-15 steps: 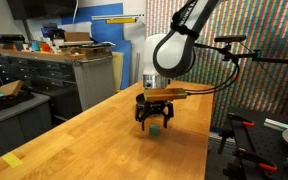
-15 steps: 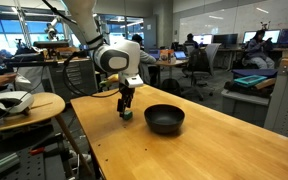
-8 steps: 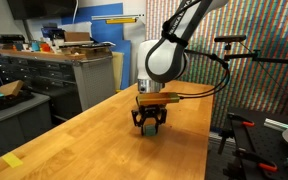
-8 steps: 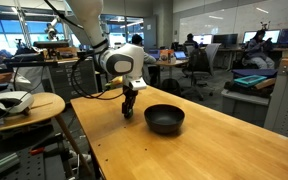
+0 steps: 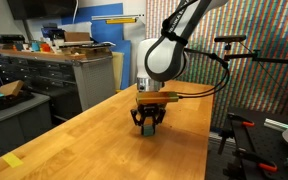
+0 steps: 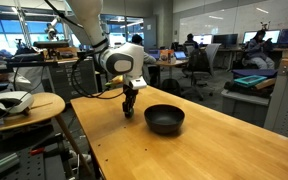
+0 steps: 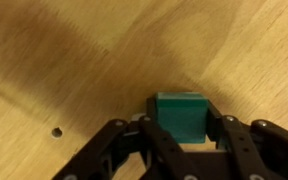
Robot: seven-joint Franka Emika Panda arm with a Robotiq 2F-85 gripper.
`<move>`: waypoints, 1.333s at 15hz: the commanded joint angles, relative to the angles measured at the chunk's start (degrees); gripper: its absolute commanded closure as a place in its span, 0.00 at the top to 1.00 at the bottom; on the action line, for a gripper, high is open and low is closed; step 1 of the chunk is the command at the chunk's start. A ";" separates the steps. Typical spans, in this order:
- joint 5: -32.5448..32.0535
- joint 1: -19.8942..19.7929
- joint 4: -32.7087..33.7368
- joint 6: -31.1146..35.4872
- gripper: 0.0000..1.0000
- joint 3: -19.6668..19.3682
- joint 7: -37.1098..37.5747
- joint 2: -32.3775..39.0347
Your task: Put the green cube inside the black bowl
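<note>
Workbenches, desks and office chairs fill the lab behind a long wooden table [image 6: 219,140], whose bare top carries only what the task needs. The black bowl [image 6: 164,124] sits upright and empty on the wood, its wide mouth open from above, which suits a drop from overhead.

The green cube [image 7: 179,112] rests flat on the table near the bowl, outside its rim on the side where the arm comes down, with a strip of bare wood between the two. The gripper [image 6: 128,110] stands over it, pointing straight down from the white wrist. This vertical pose likely lets the fingers straddle so small a block without scraping the wood.

In the wrist view the gripper [image 7: 184,123] has closed to about the cube's width. One dark finger [image 7: 144,135] lies along each of two opposite faces, and no gap shows on either side. It looks to have hold of the cube, though how firmly cannot be told. The cube's top face is square to the fingers, so the hold seems centred.

In an exterior view the gripper [image 5: 149,123] is low at the tabletop and the cube shows between its fingers; the bowl does not show there. By my reading the grasp is being made. The lift, the short carry to the bowl and the release are not yet done.
</note>
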 commanded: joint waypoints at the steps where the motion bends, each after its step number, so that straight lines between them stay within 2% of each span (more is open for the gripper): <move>1: 2.99 -0.47 -3.28 1.89 0.21 -0.22 -1.31 -3.33; 5: 5.72 -2.40 -7.20 3.45 0.21 -0.10 -2.53 -8.27; 13: 13.00 -7.85 -11.90 1.28 0.21 -0.88 -8.16 -21.41; 16: 12.13 -8.84 -9.95 0.30 0.21 -3.24 -7.51 -22.44; 20: 10.24 -10.02 -5.47 -1.20 0.21 -6.35 -6.24 -19.25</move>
